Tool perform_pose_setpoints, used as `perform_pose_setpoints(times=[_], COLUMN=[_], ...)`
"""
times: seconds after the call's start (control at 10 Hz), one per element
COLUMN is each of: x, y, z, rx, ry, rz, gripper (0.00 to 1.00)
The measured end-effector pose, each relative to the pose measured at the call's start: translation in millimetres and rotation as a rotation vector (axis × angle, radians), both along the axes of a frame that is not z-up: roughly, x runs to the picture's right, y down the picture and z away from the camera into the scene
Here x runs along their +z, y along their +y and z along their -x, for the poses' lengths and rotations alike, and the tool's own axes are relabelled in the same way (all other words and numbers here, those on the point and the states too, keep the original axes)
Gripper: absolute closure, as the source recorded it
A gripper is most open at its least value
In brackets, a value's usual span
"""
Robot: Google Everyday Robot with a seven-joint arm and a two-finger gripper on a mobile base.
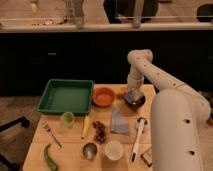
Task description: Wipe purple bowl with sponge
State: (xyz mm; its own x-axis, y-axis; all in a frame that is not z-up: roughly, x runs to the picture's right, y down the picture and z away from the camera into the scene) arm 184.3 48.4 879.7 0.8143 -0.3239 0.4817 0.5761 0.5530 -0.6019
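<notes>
The purple bowl (136, 102) sits at the back right of the wooden table, to the right of the orange bowl (104, 96); only its dark rim shows. My gripper (131, 94) hangs straight down into the bowl from the white arm (150, 70). A small light-blue and yellowish block, the sponge (131, 97), shows at the gripper's tip inside the bowl.
A green tray (66, 96) stands at the back left. A folded pale-blue cloth (120, 122), a white-handled brush (138, 138), a white cup (113, 149), a metal cup (90, 150), a green cup (67, 118), a fork (51, 135) and a green pepper (49, 158) lie in front.
</notes>
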Motion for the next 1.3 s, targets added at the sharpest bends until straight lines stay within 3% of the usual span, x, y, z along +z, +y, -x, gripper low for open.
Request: perform_pose_setpoints(times=[0.3,0.6,1.0,1.3], x=[-3.1,9.9,24.2,21.2], y=[10.2,11.4,-10.0,-6.5], z=[-25.4,-36.9,-10.8,1.4], rx=[0.027,0.044,0.016,0.013], ry=[0.022,0.022,-0.018,-0.044], rz=[0.015,0.036,0.026,0.019], gripper=[1.00,1.00,1.00,1.00])
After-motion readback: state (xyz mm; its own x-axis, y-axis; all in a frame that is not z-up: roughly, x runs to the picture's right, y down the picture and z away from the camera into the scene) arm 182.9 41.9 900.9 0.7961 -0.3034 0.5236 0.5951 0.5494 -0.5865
